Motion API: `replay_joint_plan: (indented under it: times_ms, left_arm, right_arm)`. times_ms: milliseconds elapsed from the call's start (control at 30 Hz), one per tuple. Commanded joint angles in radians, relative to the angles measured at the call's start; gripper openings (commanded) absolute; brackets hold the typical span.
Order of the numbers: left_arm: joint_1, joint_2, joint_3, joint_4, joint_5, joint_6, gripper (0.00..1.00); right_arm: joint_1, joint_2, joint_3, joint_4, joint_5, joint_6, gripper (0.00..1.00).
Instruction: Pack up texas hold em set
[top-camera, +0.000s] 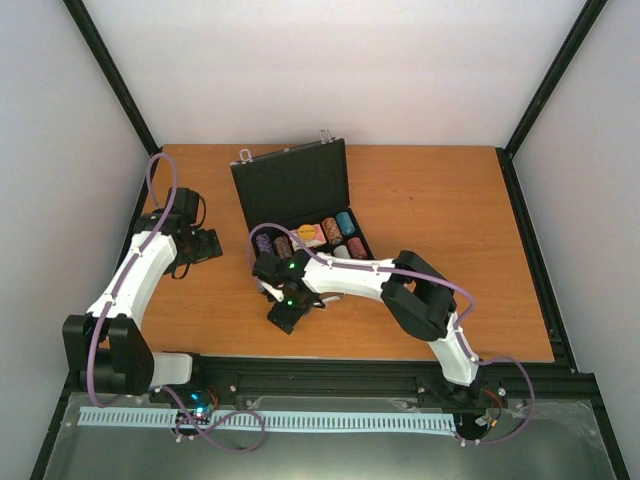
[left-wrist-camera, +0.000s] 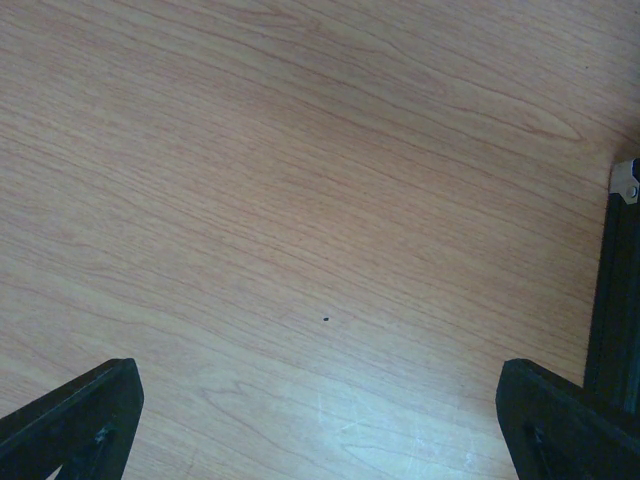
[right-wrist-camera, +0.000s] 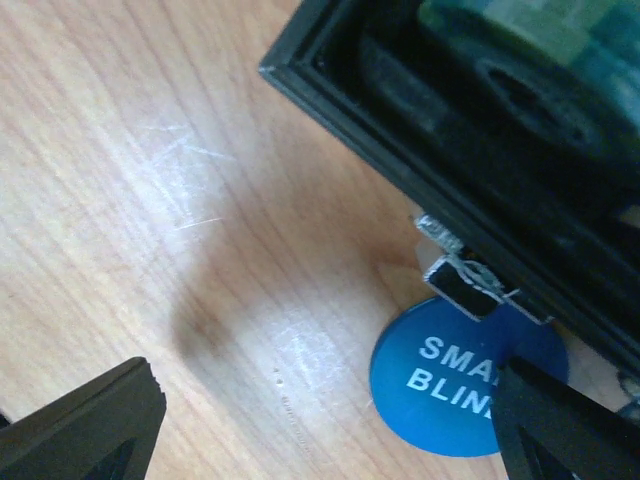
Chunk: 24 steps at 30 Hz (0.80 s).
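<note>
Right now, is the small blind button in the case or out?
Out. The blue small blind button lies flat on the table, just outside the case wall by a latch.

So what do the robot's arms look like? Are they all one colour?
No. The left arm and the right arm both have white links with chunky black joints, and a purple cable runs along each. Small green lights glow near the right wrist. The left pincer and the right pincer are black, with two fingers each.
</note>
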Motion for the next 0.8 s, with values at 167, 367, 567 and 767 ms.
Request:
replay_joint_plan:
  times_ms: [167, 367, 567, 767]
  left_arm:
    - [0.005, -0.005, 0.015, 0.005, -0.005, 0.017, 1.00]
    - [0.005, -0.016, 0.008, 0.008, -0.006, 0.017, 1.00]
    - [0.005, -0.019, 0.000, 0.011, -0.003, 0.012, 1.00]
    - [0.005, -0.022, -0.003, 0.010, -0.003, 0.008, 1.00]
  right_arm:
    - [0.047, -0.067, -0.037, -0.007, -0.134, 0.009, 0.90]
    - [0.063, -0.088, -0.025, -0.037, -0.115, 0.013, 0.90]
    - [0.061, -0.080, 0.017, -0.064, 0.035, 0.011, 0.93]
    - [0.048, -0.034, 0.013, -0.036, 0.084, -0.034, 0.96]
